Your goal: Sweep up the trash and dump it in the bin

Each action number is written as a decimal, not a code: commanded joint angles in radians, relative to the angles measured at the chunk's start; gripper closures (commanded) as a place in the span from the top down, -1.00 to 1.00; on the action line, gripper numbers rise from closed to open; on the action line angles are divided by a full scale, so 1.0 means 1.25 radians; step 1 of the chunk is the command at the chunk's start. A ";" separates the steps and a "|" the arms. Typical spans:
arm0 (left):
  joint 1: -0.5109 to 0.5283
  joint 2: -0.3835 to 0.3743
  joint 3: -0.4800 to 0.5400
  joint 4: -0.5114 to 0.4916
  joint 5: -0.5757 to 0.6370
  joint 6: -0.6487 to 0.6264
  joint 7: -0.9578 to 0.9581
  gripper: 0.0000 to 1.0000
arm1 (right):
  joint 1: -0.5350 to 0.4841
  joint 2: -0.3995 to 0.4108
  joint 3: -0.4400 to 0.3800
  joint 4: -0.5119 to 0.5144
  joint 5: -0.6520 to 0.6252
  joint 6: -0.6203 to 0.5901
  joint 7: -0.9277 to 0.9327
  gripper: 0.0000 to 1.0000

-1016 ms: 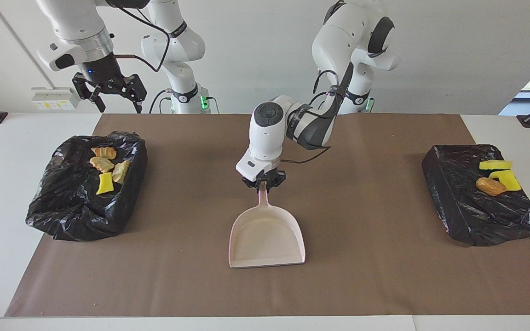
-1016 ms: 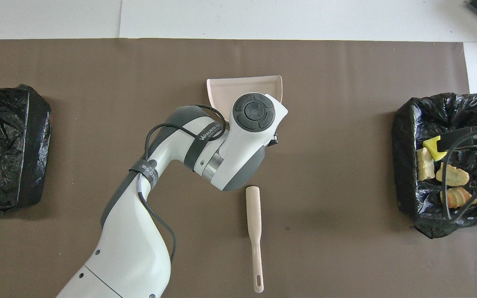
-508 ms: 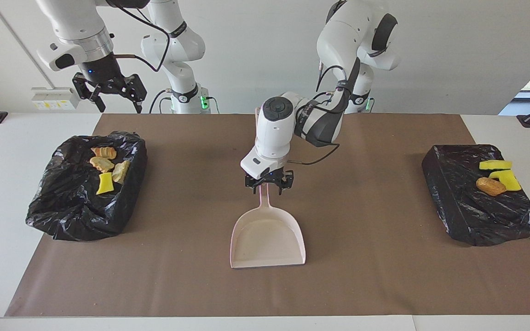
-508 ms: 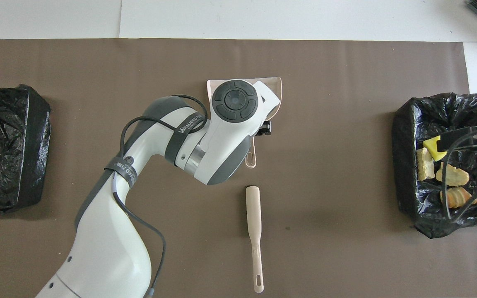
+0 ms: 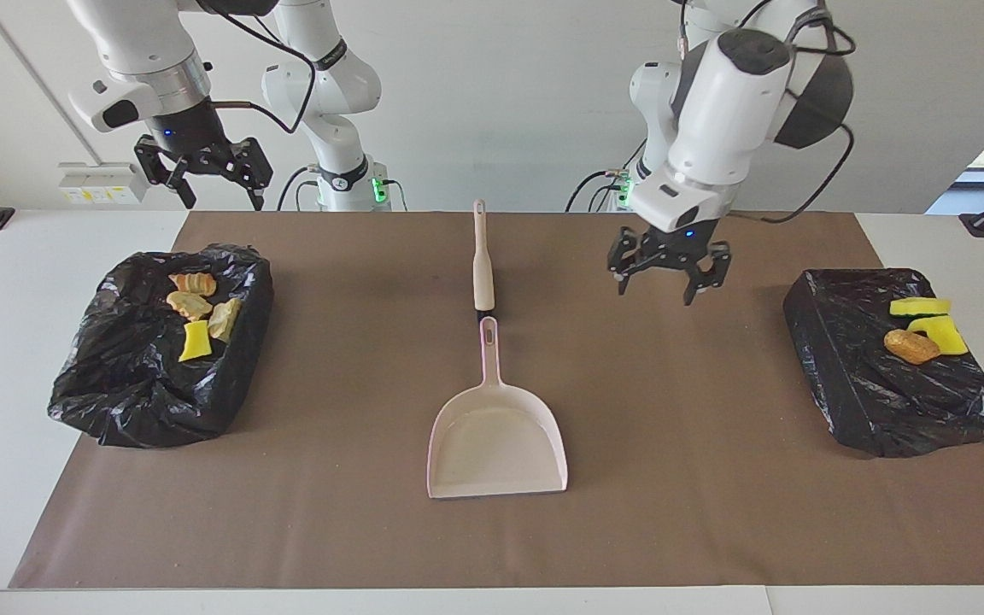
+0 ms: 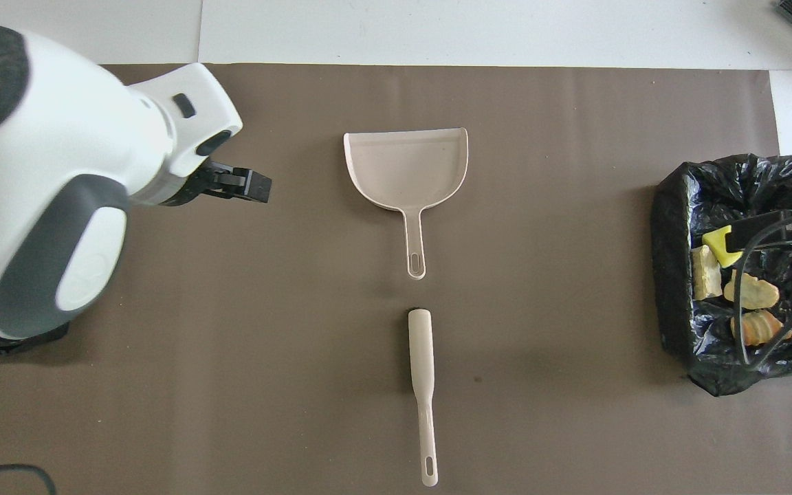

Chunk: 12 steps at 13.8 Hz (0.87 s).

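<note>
Dustpan (image 5: 496,431) is let go since a sec ago: the left gripper (image 5: 670,272) is lifted off its handle and now hangs w/ fingers spread, empty, over bare mat (image 5: 714,478) between the dustpan and the bin at the left arm's end (image 5: 893,376). Dustpan is left flat at mid-table, mouth toward the table edge away from the robots, nothing seen in it. Brush (image 5: 482,256) is laid in line w/ the dustpan handle, nearer the robots, just apart from it.

Right gripper (image 5: 204,175) is held up over the table edge by the other bin (image 5: 159,350), fingers spread, nothing held; arm is waiting.

Trash is all in bins: four lumps (image 5: 197,312) (three beige/brown, one yellow) in the bin at the right arm's end; two yellow chunks (image 5: 928,320) and a brown lump (image 5: 910,346) on the bin at the left arm's end. No trash is seen on the mat.

Judged: tools are put down, sweep and dump look done.
</note>
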 commanded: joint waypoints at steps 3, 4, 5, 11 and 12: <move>0.141 -0.122 -0.002 0.004 0.006 -0.173 0.169 1.00 | -0.009 -0.001 0.003 0.001 0.006 -0.011 -0.008 1.00; 0.156 -0.118 -0.002 0.035 0.007 -0.210 0.186 1.00 | -0.009 -0.001 0.003 0.001 0.006 -0.011 -0.008 1.00; 0.160 -0.113 -0.002 0.050 0.006 -0.230 0.198 1.00 | -0.009 -0.001 0.003 0.001 0.006 -0.011 -0.008 1.00; 0.164 -0.109 -0.004 0.080 -0.002 -0.273 0.196 1.00 | -0.009 -0.001 0.003 0.001 0.006 -0.011 -0.008 1.00; 0.165 -0.113 -0.004 0.078 -0.003 -0.269 0.199 1.00 | -0.009 -0.001 0.003 0.001 0.006 -0.011 -0.008 1.00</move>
